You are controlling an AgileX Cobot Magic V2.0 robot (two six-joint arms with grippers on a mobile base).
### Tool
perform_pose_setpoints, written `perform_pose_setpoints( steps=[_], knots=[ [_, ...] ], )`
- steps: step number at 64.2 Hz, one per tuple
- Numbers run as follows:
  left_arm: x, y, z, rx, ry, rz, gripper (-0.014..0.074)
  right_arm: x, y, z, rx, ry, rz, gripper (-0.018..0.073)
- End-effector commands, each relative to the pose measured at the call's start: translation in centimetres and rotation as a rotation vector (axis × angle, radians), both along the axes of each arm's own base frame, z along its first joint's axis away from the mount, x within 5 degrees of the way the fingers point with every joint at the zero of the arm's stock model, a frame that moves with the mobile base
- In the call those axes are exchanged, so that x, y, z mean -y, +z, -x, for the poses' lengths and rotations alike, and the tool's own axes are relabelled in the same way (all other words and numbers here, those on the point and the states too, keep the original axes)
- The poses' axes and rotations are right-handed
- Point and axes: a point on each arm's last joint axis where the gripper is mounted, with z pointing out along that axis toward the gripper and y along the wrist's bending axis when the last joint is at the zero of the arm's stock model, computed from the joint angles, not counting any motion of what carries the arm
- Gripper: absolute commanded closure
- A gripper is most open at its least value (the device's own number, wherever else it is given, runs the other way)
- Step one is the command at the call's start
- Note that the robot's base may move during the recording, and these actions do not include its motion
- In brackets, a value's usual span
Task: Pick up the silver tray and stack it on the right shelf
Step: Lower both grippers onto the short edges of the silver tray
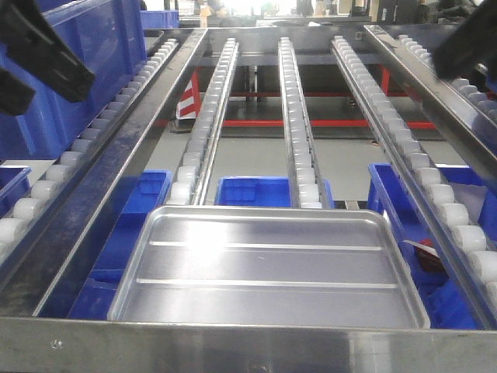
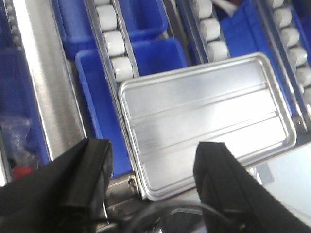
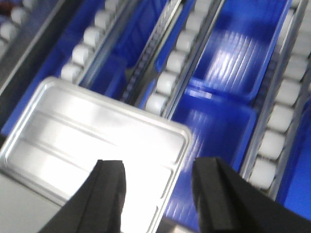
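Silver tray [image 3: 97, 126] on white rollers [image 3: 167, 82] over blue bins [image 3: 233, 48], wide-spread right pincer [image 3: 159, 167] above.

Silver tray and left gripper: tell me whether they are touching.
Apart. The front view shows the left gripper high at the upper left, with a plain gap between it and the silver tray lying lower down.

Your desk [image 1: 349, 348] is a steel roller rack: rails of white rollers [image 1: 295, 101] behind a shiny front bar [image 1: 194, 346]. You see the silver tray [image 1: 268, 268] lying flat on the rollers, right at that bar.
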Motion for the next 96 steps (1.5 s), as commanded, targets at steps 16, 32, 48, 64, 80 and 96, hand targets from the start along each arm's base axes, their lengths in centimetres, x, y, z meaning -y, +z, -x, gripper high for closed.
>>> perform_pose_setpoints(
  steps=[16,32,48,64,80,96],
  knots=[
    [5.6,2.7,-2.3,-0.064,-0.097,-0.132,0.0302,-2.0,-1.0,-3.9,-0.224,0.004,0.028,0.0134],
    [7.4,-2.0,-5.0,-0.191,0.15,-0.242,0.0302,-2.7,-3.5,-5.8,-0.353,-0.127,-0.047,0.0134],
    [8.7,-4.3,-6.5,-0.215,0.202,-0.206,0.0302,-3.3,-6.5,-7.4,-0.426,-0.148,-0.016,0.0134],
    [9.5,-6.5,-7.0,-0.277,0.209,-0.221,0.0302,-3.5,-8.5,-8.2,-0.476,-0.157,0.011,0.0134],
    [10.0,-8.6,-7.4,-0.33,0.215,-0.255,0.0302,-3.5,-9.5,-8.5,-0.49,-0.148,0.052,0.0134],
    [10.2,-8.7,-7.5,-0.325,0.212,-0.246,0.0302,-3.4,-10.0,-8.7,-0.494,-0.139,0.083,0.0134]
  ],
)
